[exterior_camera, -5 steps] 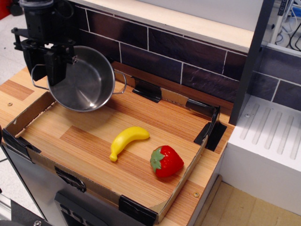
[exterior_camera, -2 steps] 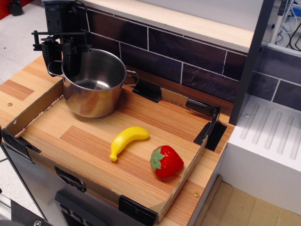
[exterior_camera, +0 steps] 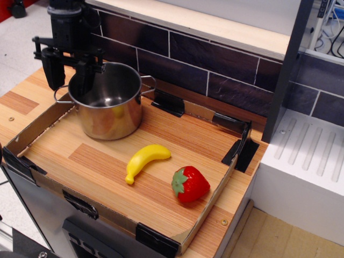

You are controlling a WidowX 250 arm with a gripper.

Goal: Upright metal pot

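Observation:
The metal pot (exterior_camera: pixel 110 115) stands upright, mouth up, at the back left of the cardboard-edged wooden tray (exterior_camera: pixel 161 134). It is shiny steel with a wire loop handle on each side and looks empty inside. My black gripper (exterior_camera: pixel 67 80) hangs over the pot's left rim. One finger (exterior_camera: pixel 52 70) is outside the wall and the other (exterior_camera: pixel 83 80) is inside the pot. The jaws stand apart with a gap on both sides of the rim, so the gripper looks open.
A yellow toy banana (exterior_camera: pixel 145 160) and a red toy strawberry (exterior_camera: pixel 189 184) lie in the tray in front of the pot. A dark tiled wall (exterior_camera: pixel 215 59) runs behind. A white drainer surface (exterior_camera: pixel 306 161) is to the right.
The pot went from tilted, mouth toward the camera, in my grip to standing upright on the tray. My gripper moved right and down with it, and its fingers have spread off the rim.

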